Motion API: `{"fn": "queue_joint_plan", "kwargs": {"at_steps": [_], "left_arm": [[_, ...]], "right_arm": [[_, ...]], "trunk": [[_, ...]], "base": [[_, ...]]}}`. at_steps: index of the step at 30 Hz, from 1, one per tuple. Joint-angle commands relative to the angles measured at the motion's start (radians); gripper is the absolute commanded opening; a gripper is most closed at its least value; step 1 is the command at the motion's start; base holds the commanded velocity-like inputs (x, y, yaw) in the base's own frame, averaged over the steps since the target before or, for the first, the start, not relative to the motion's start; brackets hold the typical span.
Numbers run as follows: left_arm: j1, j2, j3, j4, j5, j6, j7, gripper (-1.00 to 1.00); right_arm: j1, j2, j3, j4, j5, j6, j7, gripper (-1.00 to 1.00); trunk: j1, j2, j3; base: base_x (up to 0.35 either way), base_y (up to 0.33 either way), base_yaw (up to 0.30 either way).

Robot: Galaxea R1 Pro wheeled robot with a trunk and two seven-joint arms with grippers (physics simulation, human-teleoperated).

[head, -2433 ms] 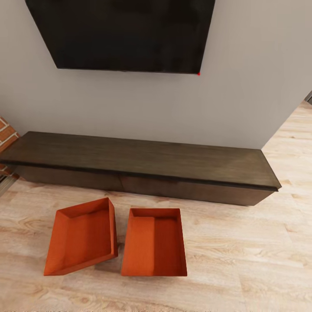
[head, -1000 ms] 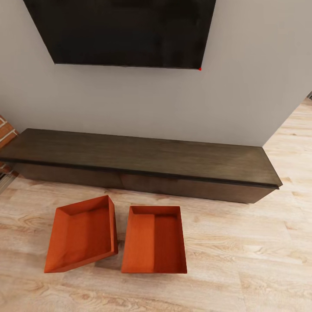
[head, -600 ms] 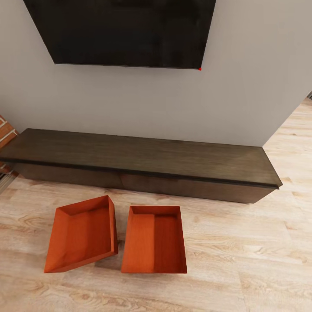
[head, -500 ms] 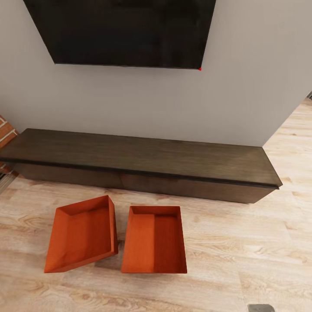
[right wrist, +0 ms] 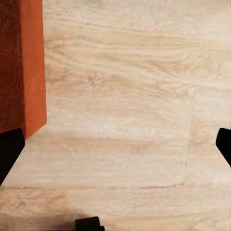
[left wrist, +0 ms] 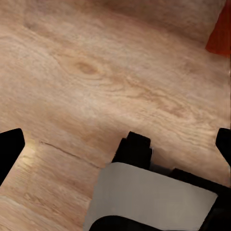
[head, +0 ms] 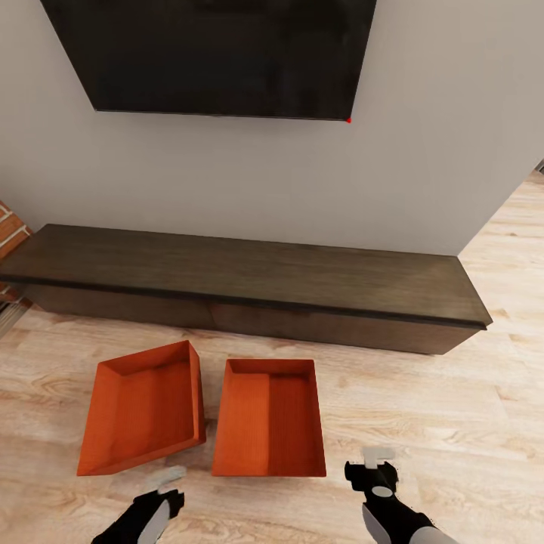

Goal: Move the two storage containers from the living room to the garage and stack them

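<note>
Two orange-red open-topped storage containers lie side by side on the light wood plank floor of the living room. The left container (head: 142,408) is turned at an angle; the right container (head: 270,418) lies square to the bench. My left gripper (head: 170,478) hovers just in front of the left container's near edge, toward its right end. Its fingers stand wide apart in the left wrist view, left gripper (left wrist: 115,149) over bare planks with an orange corner (left wrist: 220,33) beyond. My right gripper (head: 378,457) is just off the right container's near right corner. The right gripper (right wrist: 115,147) is open beside the container wall (right wrist: 21,67).
A long low dark-brown bench (head: 242,283) runs along the grey wall behind the containers, under a black wall screen (head: 219,53). Red brick (head: 7,227) shows at the left edge. Plank floor (head: 453,423) stretches out to the right.
Both arms have come up into the bottom of the head view, the right one first. The containers have not moved. The camera shifted slightly earlier on.
</note>
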Motion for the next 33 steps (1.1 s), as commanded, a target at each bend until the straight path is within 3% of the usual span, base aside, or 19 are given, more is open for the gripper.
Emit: {"fn": "queue_joint_plan", "kwargs": {"at_steps": [1,2,3,4,7,10,19,33], "left_arm": [[-0.007,-0.015,-0.001,-0.001,0.002,0.004,0.005,1.00],[-0.021,-0.054,-0.007,-0.002,-0.016,0.002,0.005,1.00],[-0.026,-0.076,-0.016,-0.003,-0.041,0.001,0.005,1.00],[-0.028,-0.085,-0.023,-0.003,-0.057,-0.001,0.005,1.00],[-0.033,-0.116,-0.066,0.004,-0.162,-0.082,0.005,1.00],[-0.034,-0.126,-0.087,0.033,-0.215,-0.152,0.001,1.00],[-0.036,-0.126,-0.084,0.065,-0.219,-0.237,-0.009,1.00],[-0.036,-0.125,-0.080,0.066,-0.217,-0.251,-0.008,1.00]], "right_arm": [[-0.001,0.008,0.007,0.001,-0.007,-0.005,-0.005,1.00],[-0.001,0.029,0.009,0.001,-0.006,-0.007,-0.004,1.00],[-0.001,0.041,0.011,0.001,-0.005,-0.009,-0.004,1.00],[-0.001,0.048,0.012,0.001,-0.005,-0.011,-0.004,1.00],[-0.002,0.076,0.014,0.001,-0.004,-0.043,-0.003,1.00],[-0.002,0.085,0.009,0.001,-0.005,-0.090,-0.002,1.00],[-0.002,0.085,0.007,-0.001,-0.004,-0.102,0.007,1.00],[-0.002,0.086,0.008,-0.001,-0.002,-0.103,0.012,1.00]], "trunk": [[0.000,0.000,-0.001],[0.000,0.000,-0.001],[0.000,0.000,-0.001],[0.000,0.000,-0.001],[0.000,0.000,-0.001],[0.000,0.000,-0.001],[0.000,0.000,-0.001],[0.000,0.000,-0.001]], "base": [[0.000,0.000,0.000],[0.000,0.000,0.000],[0.000,0.000,0.000],[0.000,0.000,0.000],[0.000,0.000,0.000],[0.000,0.000,0.000],[0.000,0.000,0.000],[0.000,0.000,0.000]]}}
